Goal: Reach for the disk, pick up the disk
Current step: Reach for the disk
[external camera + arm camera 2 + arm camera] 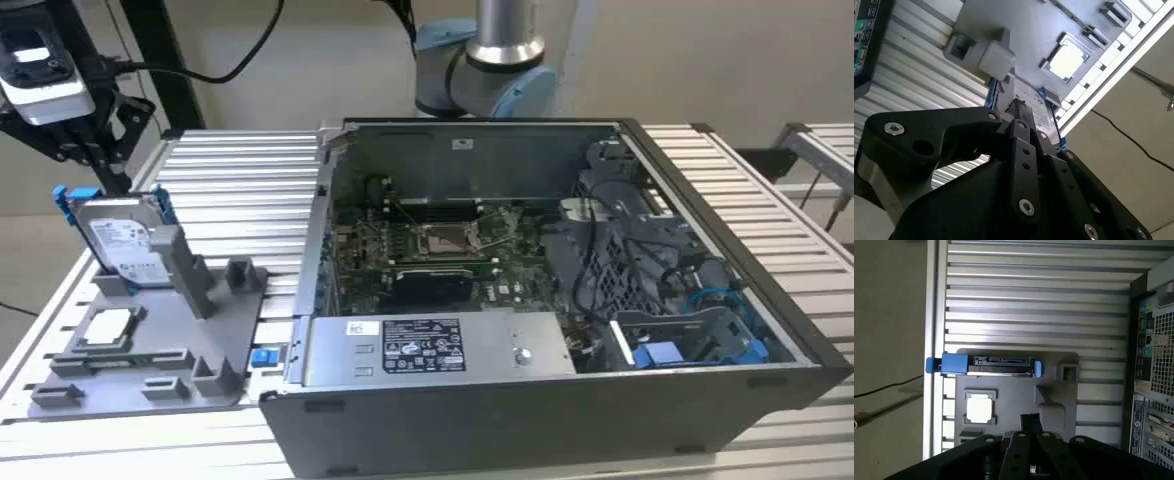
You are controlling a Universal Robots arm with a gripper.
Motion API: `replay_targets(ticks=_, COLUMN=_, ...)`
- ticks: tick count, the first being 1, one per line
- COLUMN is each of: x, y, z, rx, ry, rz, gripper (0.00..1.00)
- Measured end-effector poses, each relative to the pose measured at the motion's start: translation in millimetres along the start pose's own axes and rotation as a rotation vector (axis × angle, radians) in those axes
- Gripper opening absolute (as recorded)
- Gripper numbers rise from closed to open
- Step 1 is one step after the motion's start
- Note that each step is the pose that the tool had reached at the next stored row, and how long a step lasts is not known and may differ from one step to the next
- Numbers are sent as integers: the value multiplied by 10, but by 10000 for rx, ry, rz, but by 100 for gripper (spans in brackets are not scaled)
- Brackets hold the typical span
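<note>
Reaching it was, the gripper (91, 150), empty and how far open one could not tell, hanging just above the disk (124, 243) that stood on edge in the grey fixture (200, 330) on the surface (240, 180), beside the open computer case (561, 400), a grab likely needing a straight, centred descent.

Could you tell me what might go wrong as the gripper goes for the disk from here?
The disk stands on edge in the grey holder, with the gripper above it; an off-centre descent could catch a blue rail and tip it. The holder's tall post sits close beside the disk and may be struck. A jolt could disturb the chip nearby.
</note>
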State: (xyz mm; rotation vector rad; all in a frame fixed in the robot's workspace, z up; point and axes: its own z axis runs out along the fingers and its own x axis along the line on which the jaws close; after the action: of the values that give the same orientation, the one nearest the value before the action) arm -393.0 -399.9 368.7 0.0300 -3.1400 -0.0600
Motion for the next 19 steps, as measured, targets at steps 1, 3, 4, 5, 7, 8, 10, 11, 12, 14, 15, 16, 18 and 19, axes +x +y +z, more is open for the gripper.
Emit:
replay_targets(ticks=1, x=0, y=0, z=0, rx=0, ry=0, rz=0, gripper=0)
replay_targets(ticks=3, x=0, y=0, z=0, rx=0, ry=0, rz=0, gripper=0)
replay_targets(ticks=4, x=0, y=0, z=0, rx=0, ry=0, rz=0, gripper=0)
replay_targets(ticks=5, x=0, y=0, z=0, rx=0, ry=0, rz=0, gripper=0)
replay_targets(ticks=7, x=0, y=0, z=0, rx=0, ry=0, rz=0, gripper=0)
replay_targets(ticks=8, x=0, y=0, z=0, rx=1, ry=0, rz=0, gripper=0)
replay_targets(ticks=10, x=0, y=0, z=0, rx=1, ry=0, rz=0, gripper=0)
replay_targets(ticks=11, x=0, y=0, z=0, rx=0, ry=0, rz=0, gripper=0)
replay_targets(ticks=12, x=0, y=3, z=0, rx=0, ry=0, rz=0, gripper=0)
replay_targets(ticks=14, x=0, y=15, z=1, rx=1, ry=1, rz=1, gripper=0)
replay_targets(ticks=15, x=1, y=26, z=1, rx=1, ry=1, rz=0, gripper=0)
replay_targets(ticks=16, x=3, y=43, z=2, rx=1, ry=2, rz=0, gripper=0)
replay_targets(ticks=18, x=9, y=91, z=5, rx=0, ry=0, rz=1, gripper=0)
replay_targets(ticks=19, x=15, y=122, z=8, rx=0, ry=0, rz=0, gripper=0)
